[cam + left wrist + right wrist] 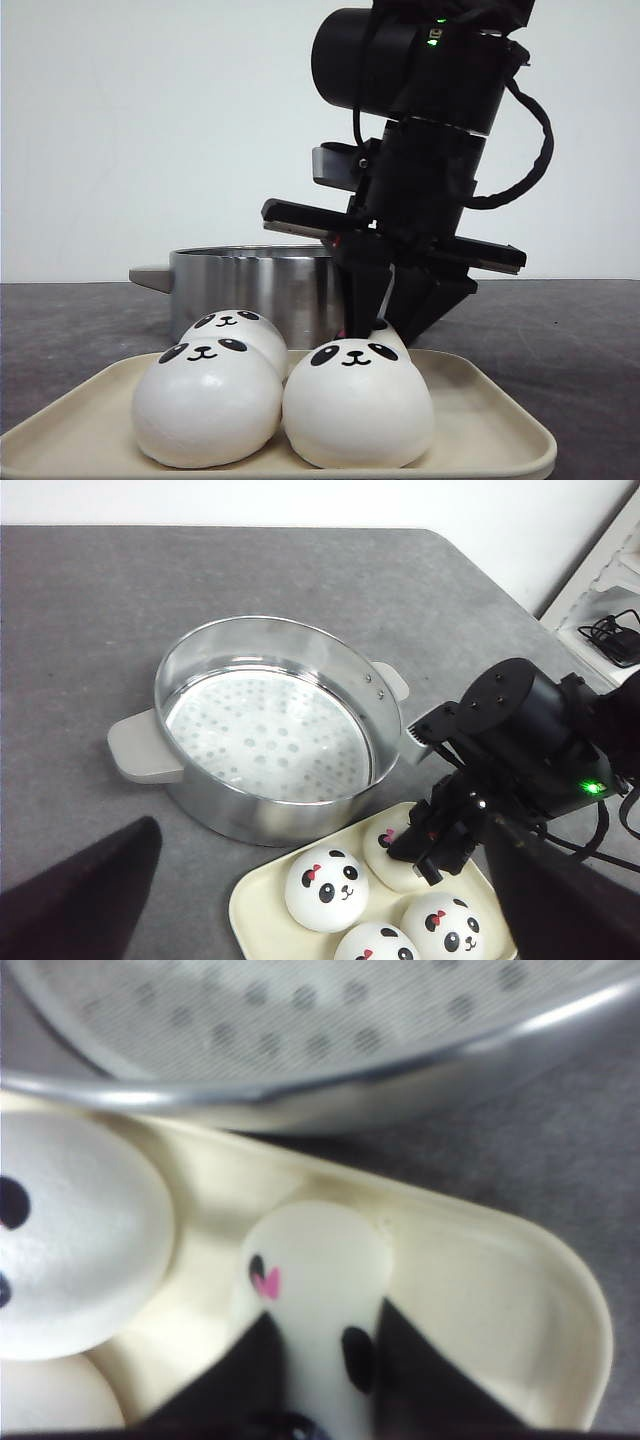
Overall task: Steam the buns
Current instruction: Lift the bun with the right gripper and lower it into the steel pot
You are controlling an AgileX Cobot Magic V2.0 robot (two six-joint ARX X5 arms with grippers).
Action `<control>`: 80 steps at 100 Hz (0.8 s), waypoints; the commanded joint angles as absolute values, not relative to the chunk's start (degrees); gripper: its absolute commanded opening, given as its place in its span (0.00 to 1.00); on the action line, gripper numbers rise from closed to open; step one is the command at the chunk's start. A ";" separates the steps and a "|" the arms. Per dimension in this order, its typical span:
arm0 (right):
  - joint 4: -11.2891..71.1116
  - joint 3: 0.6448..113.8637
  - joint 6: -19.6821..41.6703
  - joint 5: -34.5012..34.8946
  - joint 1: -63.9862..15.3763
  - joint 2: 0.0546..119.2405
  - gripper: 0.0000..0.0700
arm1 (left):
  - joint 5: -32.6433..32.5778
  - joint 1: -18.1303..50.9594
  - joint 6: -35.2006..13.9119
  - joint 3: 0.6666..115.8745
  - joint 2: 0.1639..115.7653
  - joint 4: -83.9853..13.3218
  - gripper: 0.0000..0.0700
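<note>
Four white panda buns sit on a cream tray (490, 400). In the front view two are at the front (205, 400) (357, 405), one at the back left (235, 330), and one at the back right (398, 335), mostly hidden. My right gripper (385, 310) reaches down and is shut on that back right bun (320, 1260), squeezing it narrow between the fingers (440, 1380). The left wrist view shows the same grip (425, 845) on the bun (385, 855). My left gripper (320, 822) hovers above, open and empty.
A steel steamer pot (255, 285) with a perforated white floor (265, 735) and grey handles stands just behind the tray on the dark grey table. Its rim lies close to the held bun (300, 1090). The other buns (325, 885) crowd the tray.
</note>
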State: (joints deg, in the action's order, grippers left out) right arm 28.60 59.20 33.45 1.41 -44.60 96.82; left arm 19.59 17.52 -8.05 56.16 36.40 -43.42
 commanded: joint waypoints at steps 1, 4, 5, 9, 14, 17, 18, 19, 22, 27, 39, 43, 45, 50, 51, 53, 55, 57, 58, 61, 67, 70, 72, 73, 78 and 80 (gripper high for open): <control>28.77 59.94 33.95 1.63 -45.19 95.09 0.01 | 19.29 17.93 -7.14 56.82 36.67 -42.48 0.90; 28.77 60.18 33.43 2.52 -45.58 93.56 0.01 | 19.29 18.09 -7.14 56.82 36.67 -42.48 0.90; 28.80 60.29 33.28 2.92 -45.74 93.01 0.01 | 19.27 18.11 -7.14 56.82 36.67 -42.48 0.90; 29.36 60.93 32.36 4.47 -46.35 90.61 0.01 | 19.29 18.15 -7.14 56.82 36.67 -42.48 0.90; 30.61 62.13 31.81 5.80 -47.03 87.37 0.01 | 19.29 18.13 -7.11 56.82 36.67 -42.41 0.90; 31.24 63.07 31.22 5.91 -47.37 85.38 0.01 | 19.27 18.13 -7.11 56.82 36.67 -42.37 0.90; 31.44 63.46 30.96 5.89 -47.51 84.77 0.01 | 19.27 18.13 -7.11 56.82 36.67 -42.35 0.90; 31.59 63.86 30.76 5.82 -47.64 84.20 0.01 | 19.27 18.13 -7.11 56.82 36.67 -42.28 0.90; 31.79 65.10 30.17 5.39 -47.92 82.54 0.01 | 19.27 18.13 -7.11 56.82 36.69 -42.15 0.90; 31.77 67.55 28.93 3.86 -47.99 80.31 0.01 | 19.27 18.13 -7.11 56.82 36.73 -41.85 0.90; 31.79 75.48 24.53 -1.72 -47.00 78.78 0.01 | 19.25 18.13 -7.11 56.82 36.73 -40.82 0.90; 31.77 78.54 22.17 -2.94 -45.91 79.22 0.01 | 19.16 18.13 -7.11 56.82 36.73 -40.47 0.90; 31.73 79.68 21.23 -3.33 -45.34 79.64 0.01 | 19.07 18.13 -7.14 56.82 36.75 -40.25 0.90; 31.68 82.61 18.90 -3.62 -43.99 81.38 0.01 | 19.07 18.13 -7.14 56.82 36.86 -39.83 0.90; 31.68 82.87 18.70 -3.62 -43.86 81.58 0.01 | 19.07 18.13 -7.14 56.82 36.91 -39.77 0.90; 31.70 84.12 17.78 -3.51 -43.22 82.61 0.01 | 19.07 18.13 -7.14 56.82 36.97 -39.55 0.90; 31.73 85.06 17.10 -3.49 -42.74 83.50 0.01 | 19.07 18.13 -7.14 56.82 37.06 -39.40 0.90; 31.73 85.89 16.58 -3.46 -42.26 84.55 0.01 | 19.07 18.13 -7.14 56.82 37.08 -39.24 0.90; 31.70 86.08 16.47 -3.44 -42.15 84.84 0.01 | 19.07 18.13 -7.14 56.82 37.08 -39.16 0.90; 31.70 87.44 15.55 -3.22 -41.25 86.87 0.01 | 19.07 18.13 -7.11 56.82 37.12 -38.98 0.90; 31.68 89.25 13.56 -3.22 -39.64 90.48 0.01 | 19.05 18.13 -7.11 56.82 37.39 -38.72 0.90; 31.38 89.93 12.60 -3.25 -38.92 92.40 0.01 | 19.05 18.13 -7.11 56.82 37.54 -38.65 0.90; 30.92 90.24 12.10 -3.22 -38.52 93.73 0.01 | 19.05 18.13 -7.14 56.82 37.60 -38.65 0.90; 30.63 90.37 11.84 -3.22 -38.35 94.39 0.01 | 19.05 18.13 -7.11 56.82 37.65 -38.65 0.90; 28.91 90.48 11.14 -3.22 -37.63 97.27 0.01 | 19.05 18.13 -7.14 56.82 37.91 -38.72 0.90; 28.21 90.48 11.00 -3.22 -37.36 98.54 0.01 | 19.05 18.13 -7.14 56.82 37.95 -38.76 0.90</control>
State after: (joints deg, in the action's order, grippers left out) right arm 29.82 89.43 14.04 -3.20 -37.58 94.08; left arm 19.40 17.87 -8.03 56.16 37.43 -39.40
